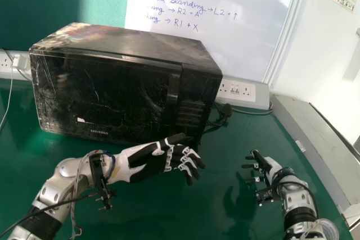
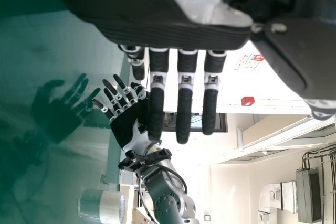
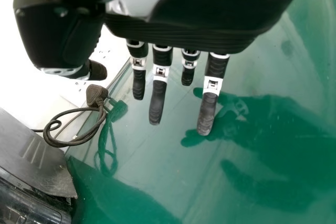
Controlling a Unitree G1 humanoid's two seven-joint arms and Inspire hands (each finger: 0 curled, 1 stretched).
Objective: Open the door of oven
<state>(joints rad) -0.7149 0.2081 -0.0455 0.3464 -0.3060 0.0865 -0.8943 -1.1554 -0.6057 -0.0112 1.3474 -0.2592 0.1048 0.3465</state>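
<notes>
A green counter [image 1: 247, 133] spreads beneath both of the hands I run from afar, its surface stretching well past them on each side. Beyond my left hand [image 1: 147, 166] stands the task's subject, a scuffed black oven [image 1: 126, 40], resting upright with its front turned toward me. Its door [image 1: 115, 91], directly beyond that same hand, is closed flush with the body, no gap showing along its edge. By my reading the job sits at its opening stage: the oven is within working range, but the grip, the pull and the full swing of the door are all left to do.

My left hand lies low before the oven's front, released, its fingers loosely extended and holding nothing; whether its thumb brushes the lower edge, I cannot tell. My right hand [image 1: 273, 167] waits well off to the other side, clear of the oven, likewise released, with nothing in its grasp. The upright handle [image 1: 174, 89] rises beyond and above my left hand's fingers, ungripped; I judge that hand must lift and hook behind it next. Smallest of all, a dark plug [image 1: 226, 111] with its coiled cable [image 3: 76, 141] lies beyond my right hand, beside the oven.
</notes>
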